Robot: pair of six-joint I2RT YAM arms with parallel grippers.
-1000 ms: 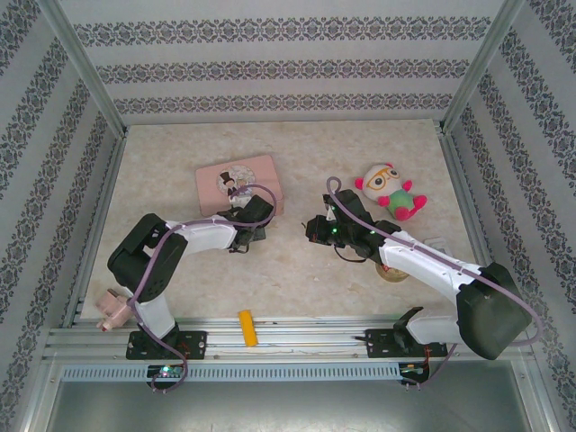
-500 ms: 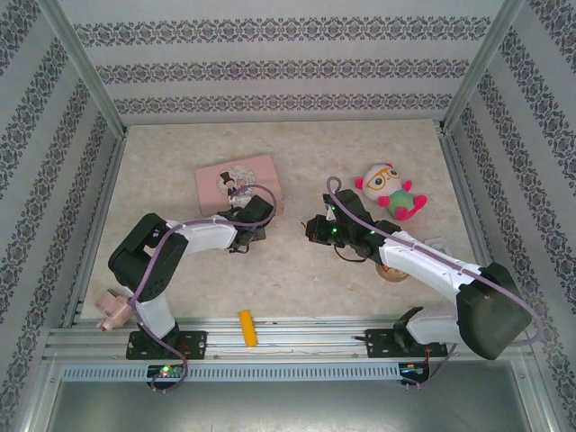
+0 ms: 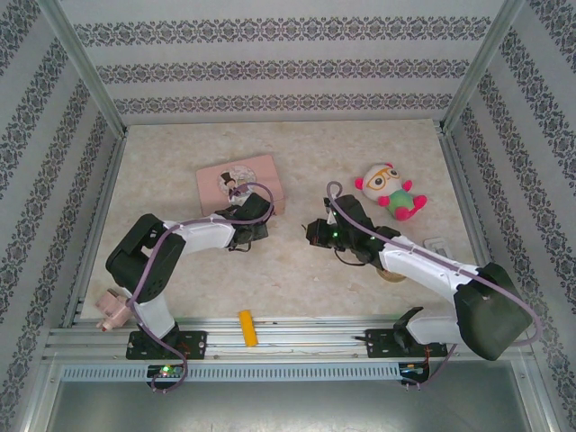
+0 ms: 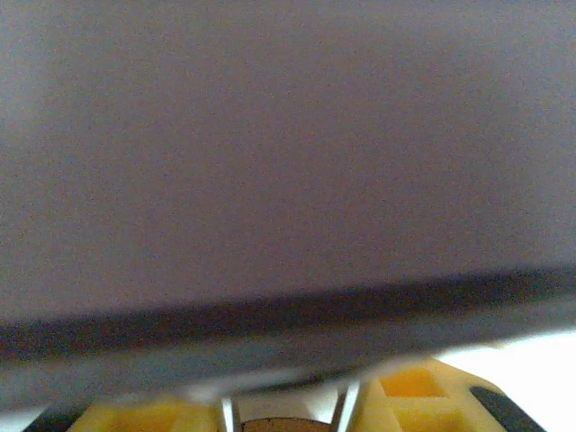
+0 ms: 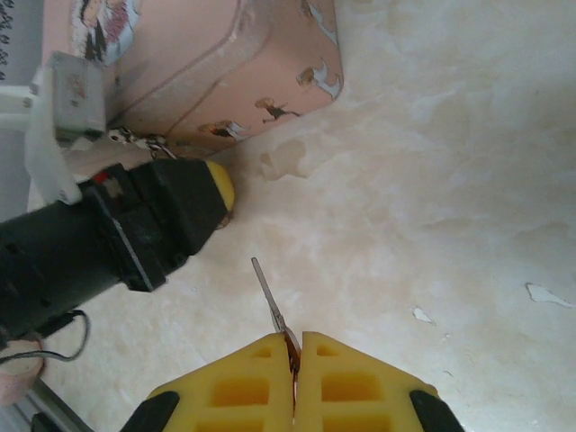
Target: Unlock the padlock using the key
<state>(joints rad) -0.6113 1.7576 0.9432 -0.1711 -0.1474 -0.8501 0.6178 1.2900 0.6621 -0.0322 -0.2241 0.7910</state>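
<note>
A: A pale marbled surface [image 3: 360,144], patterned walls [image 3: 270,72] on three sides. What sits on it?

B: Two arms reach in from the near edge, the left arm [image 3: 180,236] and the right arm [image 3: 423,265], their ends facing each other near the middle. Beyond the left one lies a pink tin [image 3: 238,183]. A plush toy [image 3: 393,192] sits on the far right, and a yellow block [image 3: 247,328] lies by the near edge.

A: And the left claw [image 3: 252,232]?

B: Just beside the tin's near side, closed on the padlock [image 4: 283,425]. The brass body and two silver shackle legs sit between its yellow fingers.

A: The right claw [image 5: 294,351]?

B: Pinched shut on the key [image 5: 267,292]. The thin blade sticks out from between the fingers, above the surface, pointing towards the left claw but apart from it.
</note>
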